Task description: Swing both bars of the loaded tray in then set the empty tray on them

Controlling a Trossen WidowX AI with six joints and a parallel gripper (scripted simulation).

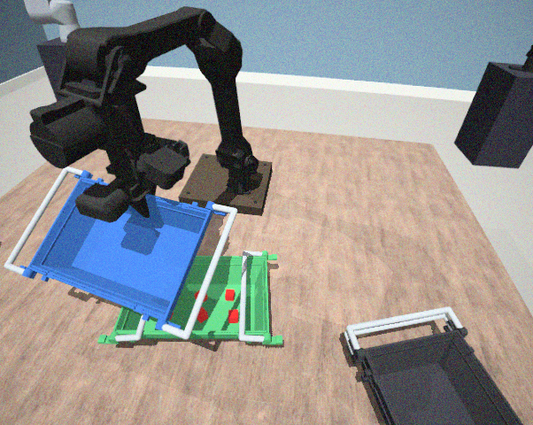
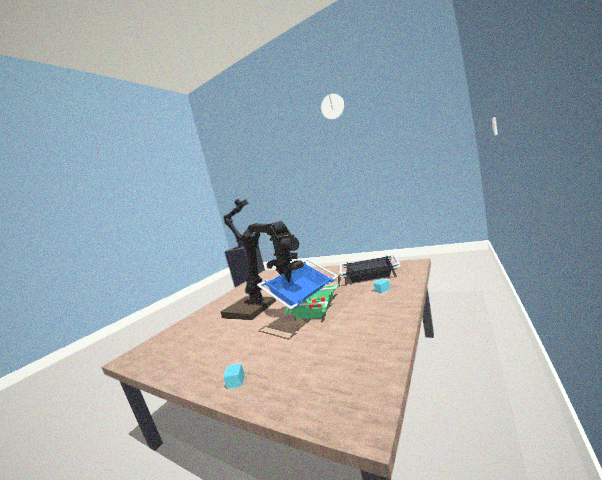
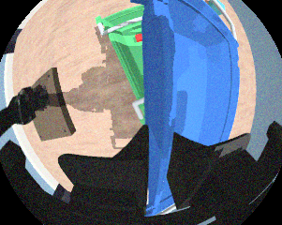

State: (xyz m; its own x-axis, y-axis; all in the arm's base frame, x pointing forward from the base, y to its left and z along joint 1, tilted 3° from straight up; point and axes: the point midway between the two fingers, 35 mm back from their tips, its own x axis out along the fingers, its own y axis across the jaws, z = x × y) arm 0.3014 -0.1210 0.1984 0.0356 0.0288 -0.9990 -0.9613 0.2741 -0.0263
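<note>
My gripper (image 1: 142, 208) (image 2: 289, 280) (image 3: 151, 129) is shut on a long side wall of the empty blue tray (image 1: 166, 269) (image 2: 309, 279) (image 3: 201, 70). The blue tray is tilted in the air, partly over the green tray (image 1: 267, 297) (image 2: 311, 314) (image 3: 126, 58). Its white bars (image 1: 38, 223) (image 1: 211, 269) are out over its ends. The green tray stands on the table with several red blocks (image 1: 230, 295) inside. Its right bar (image 1: 243, 297) lies across the top. Its left bar (image 1: 140, 328) is mostly hidden behind the blue tray, with one corner showing inward.
A black tray (image 1: 418, 384) (image 2: 368, 269) with white bars stands apart on the table. Cyan blocks (image 2: 234, 375) (image 2: 382, 285) stand near the table's edges. The arm's base board (image 1: 200, 182) is behind the trays. A pedestal (image 1: 500, 114) with another arm stands beyond the table.
</note>
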